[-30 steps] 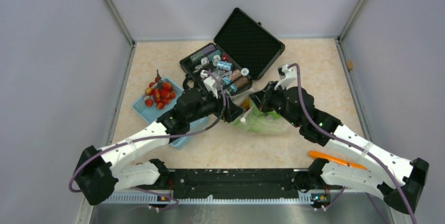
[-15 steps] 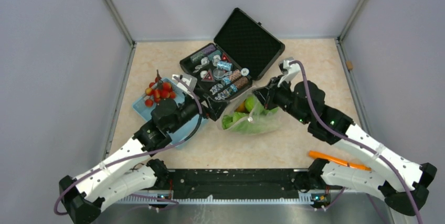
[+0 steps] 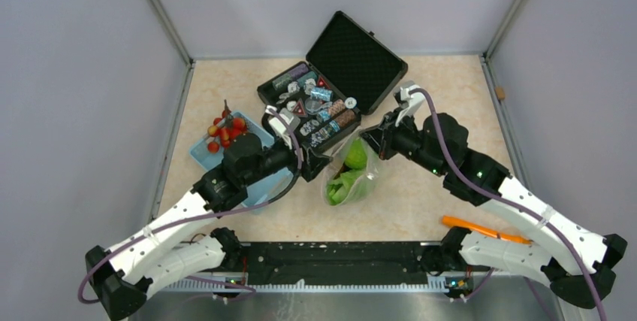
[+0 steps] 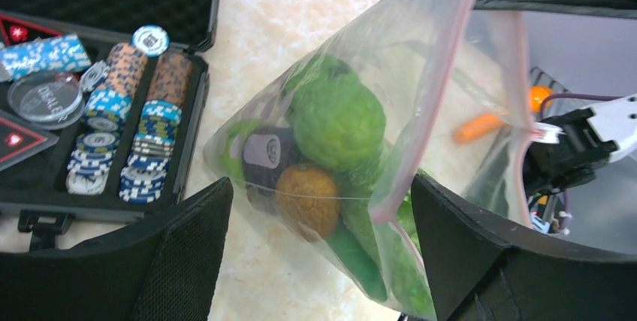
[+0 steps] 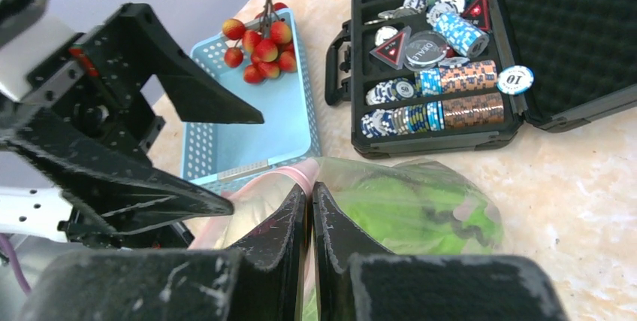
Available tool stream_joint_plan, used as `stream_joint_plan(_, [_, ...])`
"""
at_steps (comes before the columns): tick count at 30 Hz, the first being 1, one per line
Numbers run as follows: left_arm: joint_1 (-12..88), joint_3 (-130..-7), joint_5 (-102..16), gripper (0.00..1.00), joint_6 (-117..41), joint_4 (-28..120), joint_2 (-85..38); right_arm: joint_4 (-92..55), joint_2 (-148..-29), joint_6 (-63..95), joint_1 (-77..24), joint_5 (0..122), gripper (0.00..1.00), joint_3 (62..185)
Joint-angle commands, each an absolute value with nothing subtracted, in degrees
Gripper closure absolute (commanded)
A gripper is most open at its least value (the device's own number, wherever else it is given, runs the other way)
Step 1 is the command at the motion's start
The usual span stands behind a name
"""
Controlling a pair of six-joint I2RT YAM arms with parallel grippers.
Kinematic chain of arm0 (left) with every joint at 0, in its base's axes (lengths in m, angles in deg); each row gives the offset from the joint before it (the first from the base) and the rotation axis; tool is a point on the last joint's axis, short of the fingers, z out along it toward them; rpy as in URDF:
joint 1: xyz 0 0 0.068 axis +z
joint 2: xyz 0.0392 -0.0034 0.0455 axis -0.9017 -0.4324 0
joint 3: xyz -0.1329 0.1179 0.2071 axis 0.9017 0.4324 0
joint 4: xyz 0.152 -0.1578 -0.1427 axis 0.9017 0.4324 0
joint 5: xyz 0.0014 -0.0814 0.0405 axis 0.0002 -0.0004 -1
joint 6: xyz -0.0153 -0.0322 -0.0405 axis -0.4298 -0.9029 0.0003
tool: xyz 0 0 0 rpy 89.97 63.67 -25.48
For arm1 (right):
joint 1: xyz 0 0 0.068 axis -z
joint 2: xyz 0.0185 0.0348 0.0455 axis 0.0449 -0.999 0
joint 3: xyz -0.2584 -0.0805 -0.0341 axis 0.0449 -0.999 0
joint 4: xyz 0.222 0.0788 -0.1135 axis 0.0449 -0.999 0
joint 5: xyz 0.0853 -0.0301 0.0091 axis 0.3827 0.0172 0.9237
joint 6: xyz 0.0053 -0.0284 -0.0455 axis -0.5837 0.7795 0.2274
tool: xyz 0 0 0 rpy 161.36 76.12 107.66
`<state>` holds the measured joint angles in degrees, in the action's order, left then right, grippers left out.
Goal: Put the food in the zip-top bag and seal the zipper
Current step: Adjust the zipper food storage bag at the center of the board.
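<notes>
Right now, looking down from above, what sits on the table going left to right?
Light blue basket with red cherry tomatoes → clear zip-top bag → orange stick-like thing. The black case overlaps the bag, so I left it out.

The right gripper (image 5: 309, 193) is covering a stretch of the zipper (image 5: 274, 180) with its pinched jaws; below the zipper, the zip-top bag (image 5: 428, 208) is lying partly hidden behind them.

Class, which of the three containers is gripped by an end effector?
The clear zip-top bag: the right end effector pinches its mouth; the blue basket and black case lie ungripped.
</notes>
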<state>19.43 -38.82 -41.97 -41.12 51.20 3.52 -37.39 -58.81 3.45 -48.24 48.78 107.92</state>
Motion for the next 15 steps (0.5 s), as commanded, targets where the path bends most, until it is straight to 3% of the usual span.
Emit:
stream_joint_plan(1, [19.37, -43.27, -35.81, 0.15, -39.93, 52.50, 3.39, -32.70, -58.09, 1.81, -47.88, 45.83, 0.94, 107.79])
stream_joint_plan(4, [19.38, -44.58, -34.74, 0.20, -39.12, 55.37, 1.13, -30.98, -58.43, 0.99, -47.89, 46.70, 0.94, 106.79])
stream_joint_plan(15, [19.21, -46.50, -26.22, 0.20, -41.12, 55.83, -2.12, -29.98, -60.62, 0.10, -47.88, 48.09, 0.95, 106.91])
